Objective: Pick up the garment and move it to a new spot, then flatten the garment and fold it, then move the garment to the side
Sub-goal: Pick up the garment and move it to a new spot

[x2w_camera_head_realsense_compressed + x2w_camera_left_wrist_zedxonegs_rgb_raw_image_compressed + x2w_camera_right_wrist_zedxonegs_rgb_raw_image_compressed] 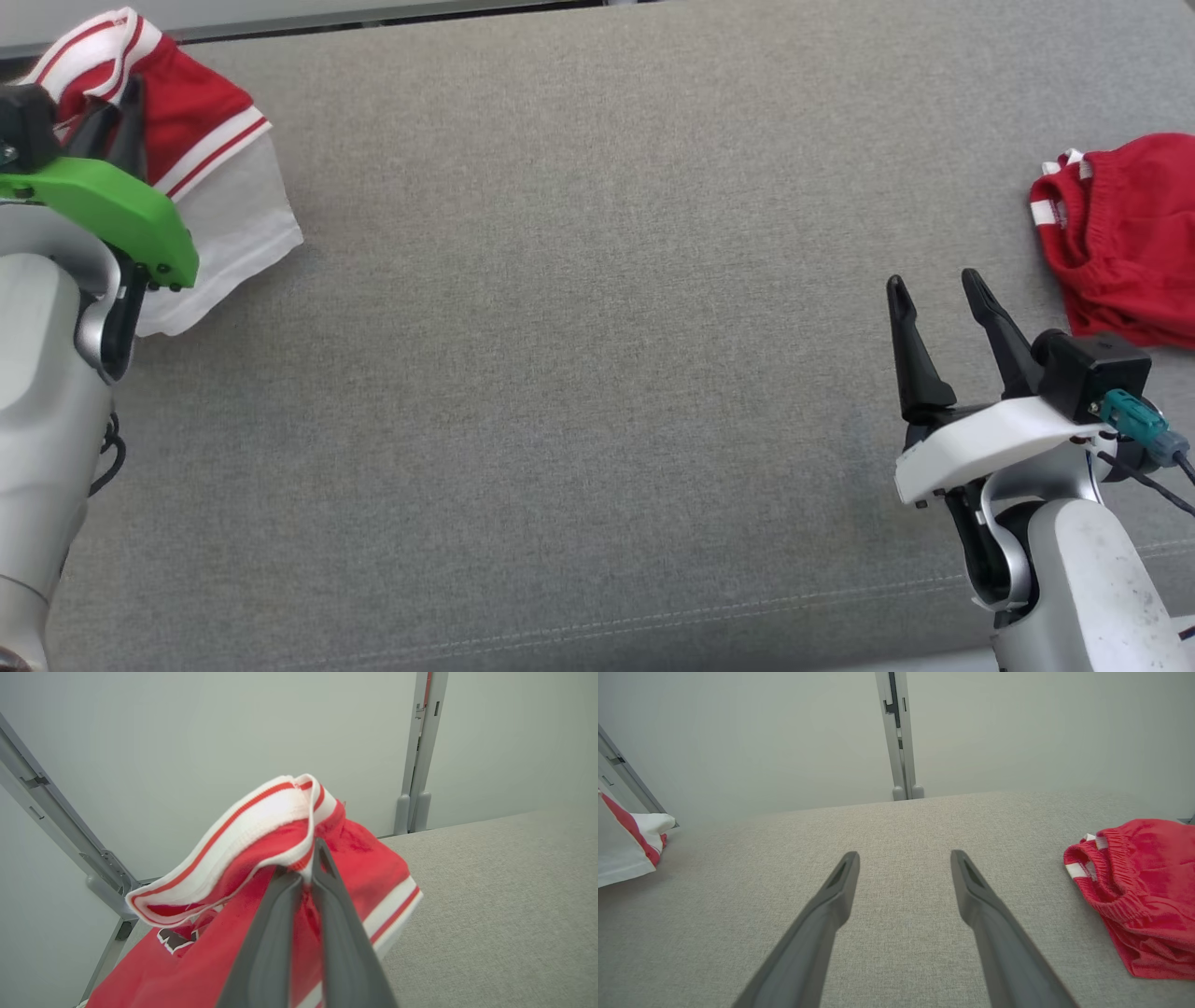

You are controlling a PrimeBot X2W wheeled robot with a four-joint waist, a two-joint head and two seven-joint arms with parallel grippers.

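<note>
One garment (201, 112), upper left, is pinched in the closed left tool (112, 121); right tool (934, 285) wide apart, empty. Probably the pick-up step; next, carry it toward the middle.

The garment (201, 121) is at the surface's (597, 373) far left, the shorts (1130, 243) at its right edge.

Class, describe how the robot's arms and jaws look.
Both arms have pale grey rounded forearms and long dark tapering jaws. The left arm wears a green wrist cover; the right arm a white one, plus a black camera block, teal connector and cable.
</note>
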